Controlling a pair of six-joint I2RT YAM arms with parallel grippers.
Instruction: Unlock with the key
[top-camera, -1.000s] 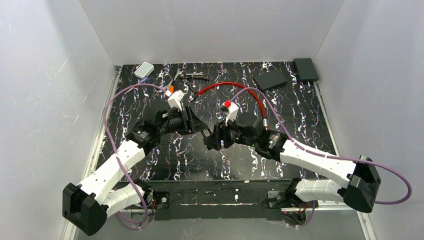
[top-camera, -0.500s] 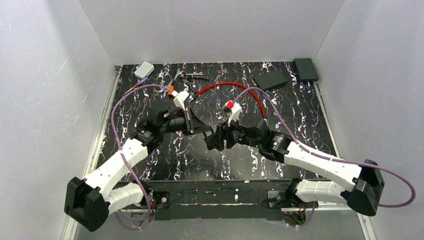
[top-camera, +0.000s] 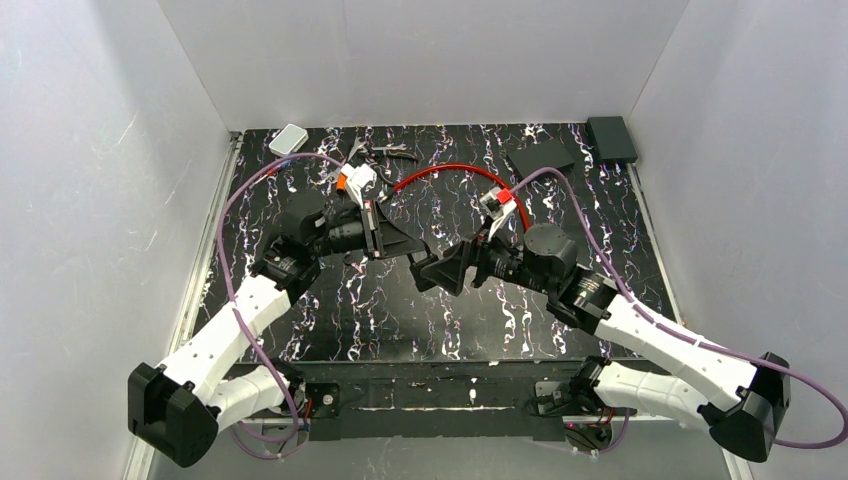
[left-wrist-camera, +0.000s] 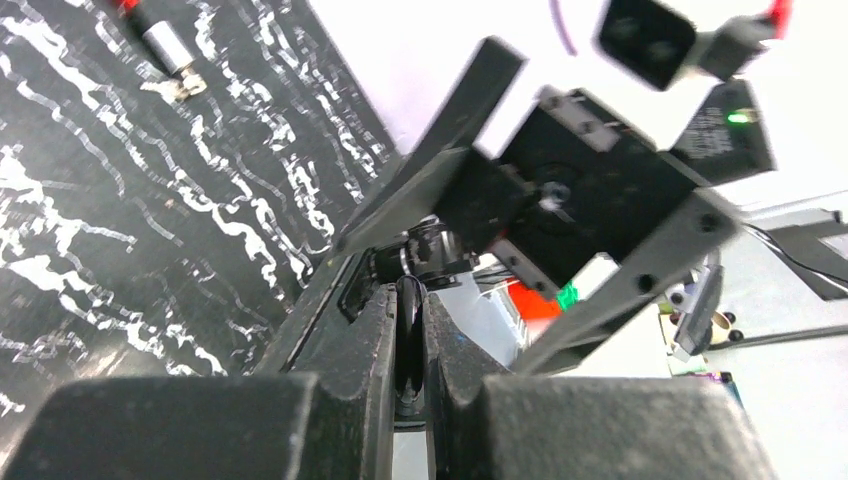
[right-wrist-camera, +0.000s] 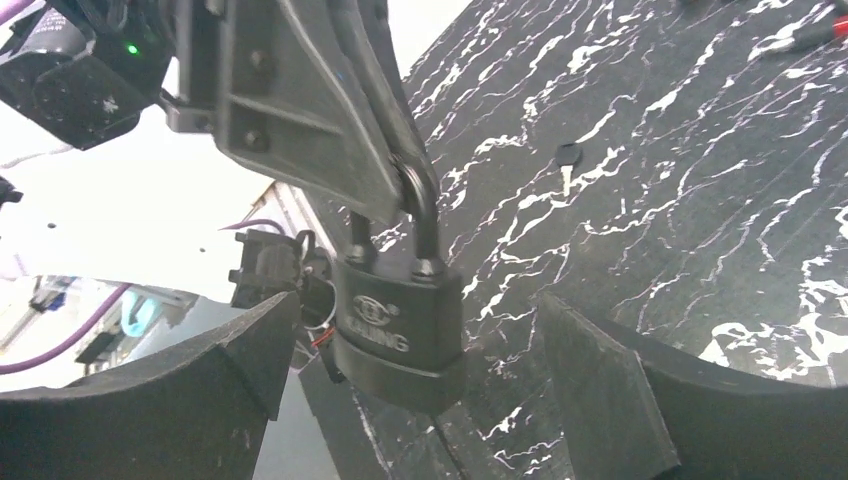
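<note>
A black padlock (right-wrist-camera: 400, 325) hangs by its shackle (right-wrist-camera: 415, 200) from my left gripper (right-wrist-camera: 398, 185), above the black marbled table (right-wrist-camera: 700, 150). In the left wrist view my left gripper (left-wrist-camera: 408, 305) is shut, with the dark shackle (left-wrist-camera: 409, 320) pinched between its pads. My right gripper (right-wrist-camera: 417, 305) is open, one finger on each side of the padlock body and touching neither side. In the top view the two grippers, left (top-camera: 410, 250) and right (top-camera: 432, 272), meet at the table's middle. A small key (right-wrist-camera: 567, 160) lies on the table beyond the padlock.
A red cable (top-camera: 455, 172) with metal ends curves across the back of the table. A white box (top-camera: 288, 139) sits at the back left, small tools (top-camera: 385, 152) at the back middle, and two black flat boxes (top-camera: 541, 160) (top-camera: 611, 138) at the back right.
My right arm has risen and swung its wrist to the right, with the gripper still at the padlock. My left wrist has lifted and shifted slightly back, still holding the padlock.
</note>
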